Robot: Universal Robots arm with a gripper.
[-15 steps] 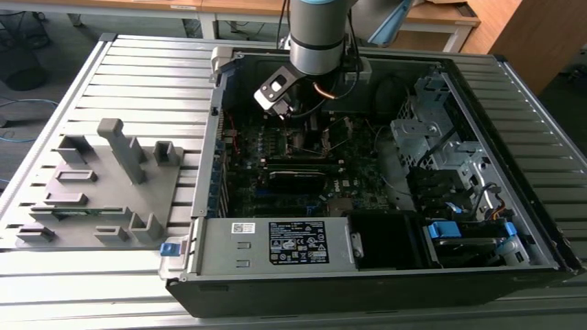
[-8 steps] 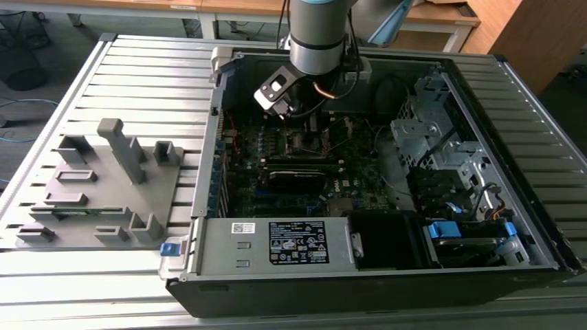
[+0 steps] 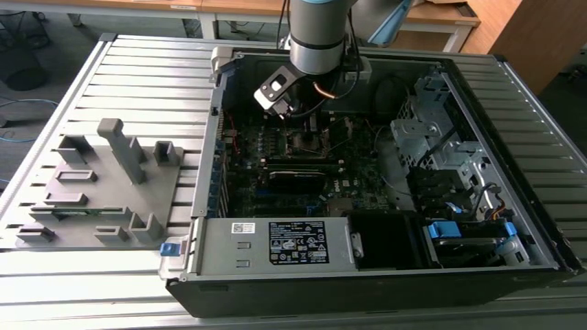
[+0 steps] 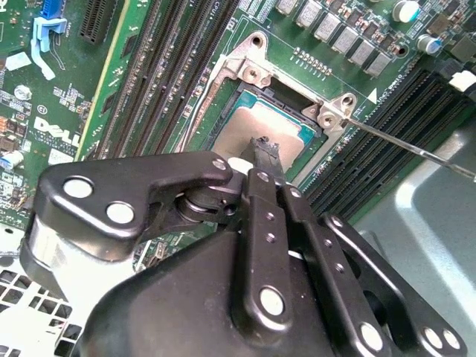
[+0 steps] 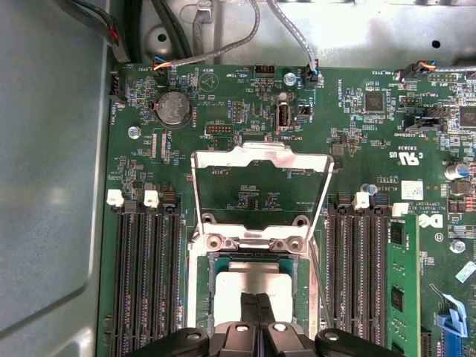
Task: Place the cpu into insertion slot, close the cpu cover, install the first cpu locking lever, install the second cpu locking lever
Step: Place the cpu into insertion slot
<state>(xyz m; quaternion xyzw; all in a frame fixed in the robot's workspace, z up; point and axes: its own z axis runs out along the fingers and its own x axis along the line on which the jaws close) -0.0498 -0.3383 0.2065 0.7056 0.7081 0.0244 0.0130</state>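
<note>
The cpu [image 5: 227, 297], a flat square chip with a dull grey top, lies inside the insertion slot [image 5: 256, 259] on the green motherboard; in the second wrist view the cpu [image 4: 242, 123] sits level in the slot. The cpu cover [image 5: 260, 154], a thin silvery frame, stands swung open beyond the slot on its hinge tabs [image 4: 338, 111]. My gripper [image 5: 256, 309] hangs just over the cpu's middle, with its two black fingers pressed together and nothing between them. A thin wire locking lever [image 4: 416, 149] sticks out free beside the slot. In the exterior view my gripper [image 3: 290, 113] reaches down into the open computer case.
Long black memory slots [image 5: 145, 275] flank the socket on both sides, and a green memory module [image 5: 399, 282] stands in one. Cables [image 5: 223, 44] run along the case wall. Drive bays [image 3: 431, 130] and the power supply [image 3: 298, 242] fill the case. A grey fixture tray [image 3: 101, 185] sits beside it.
</note>
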